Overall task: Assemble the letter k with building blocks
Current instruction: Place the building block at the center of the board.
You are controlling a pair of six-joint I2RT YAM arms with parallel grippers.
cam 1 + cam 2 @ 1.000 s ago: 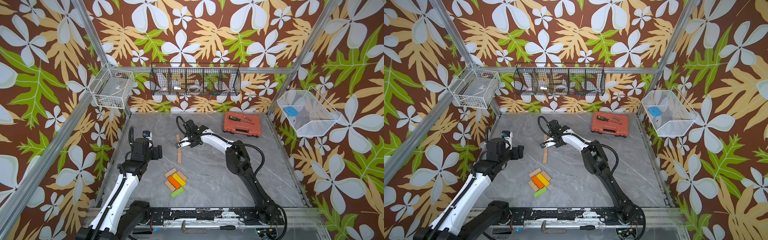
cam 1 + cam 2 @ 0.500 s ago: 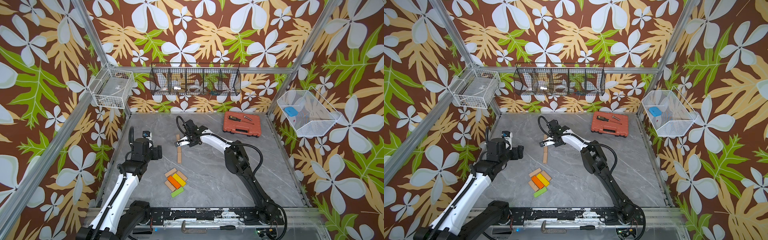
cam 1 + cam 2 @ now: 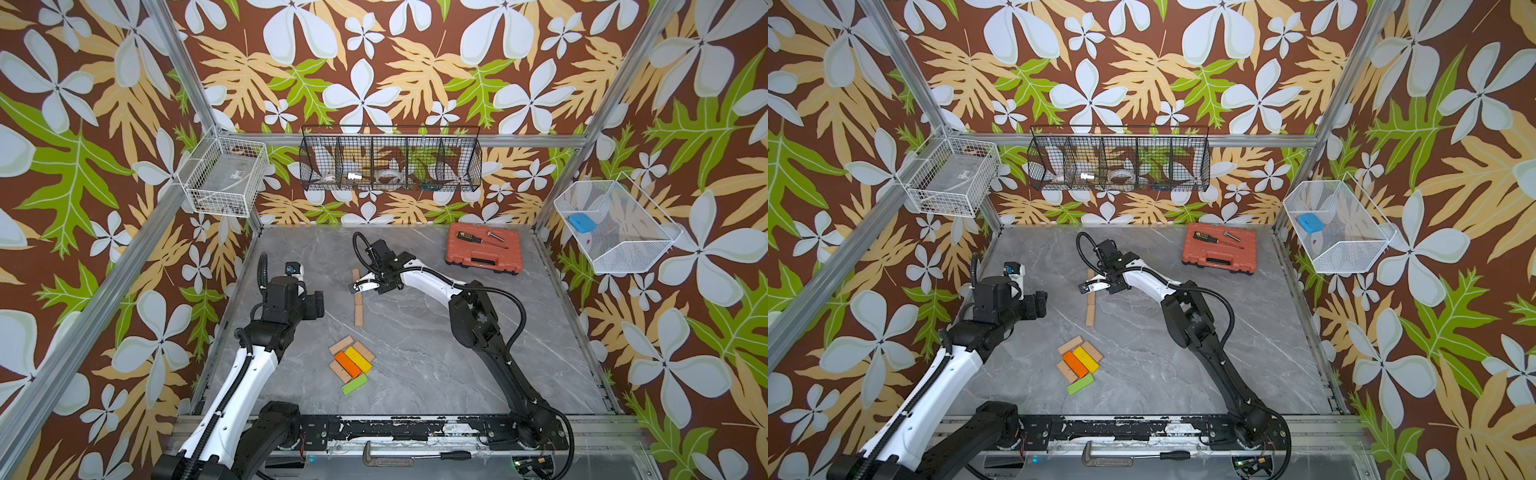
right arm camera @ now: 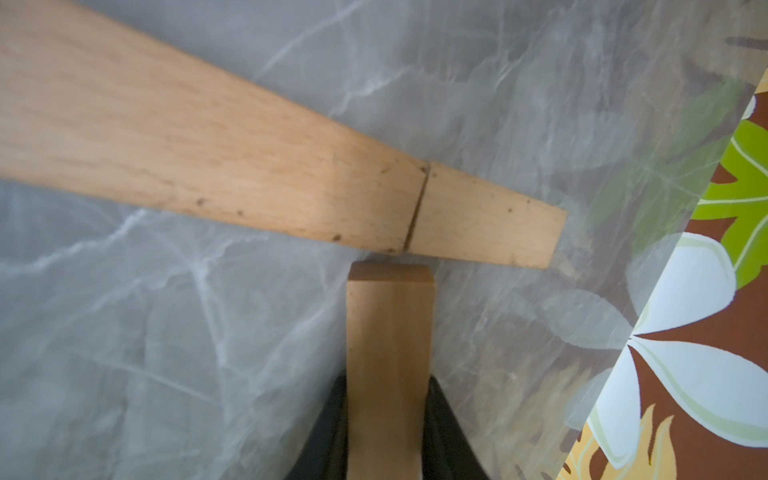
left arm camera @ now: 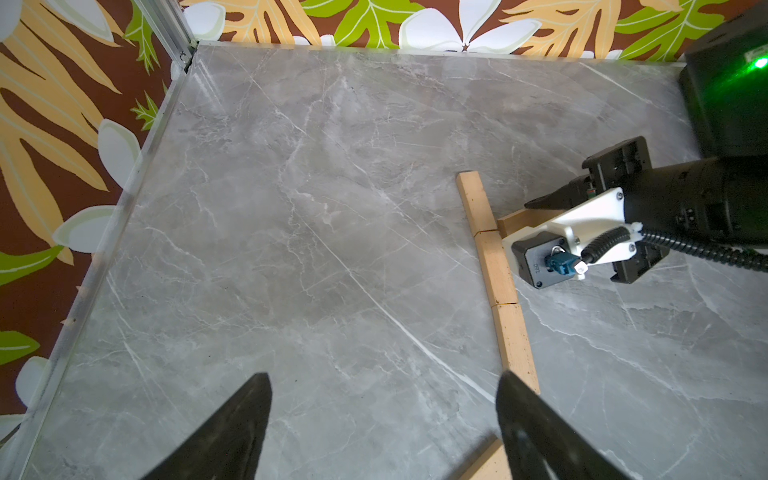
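Wood plank (image 4: 388, 324), judged light, stiff and smooth, is pinched across its width by the right tool (image 4: 386, 390).
Its free end nearly meets the stem row (image 3: 357, 311) from 3 o'clock. It probably slides on the polished tabletop (image 3: 436, 374), so a mid-length hold suits. The left tool (image 5: 383, 377) is spread, empty, at 9 o'clock.

Twin overhead views of whole table (image 3: 415, 374) (wrist cameras close, downward)

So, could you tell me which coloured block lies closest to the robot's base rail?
The green block: it lies in front, while the orange block and yellow block sit side by side farther back.
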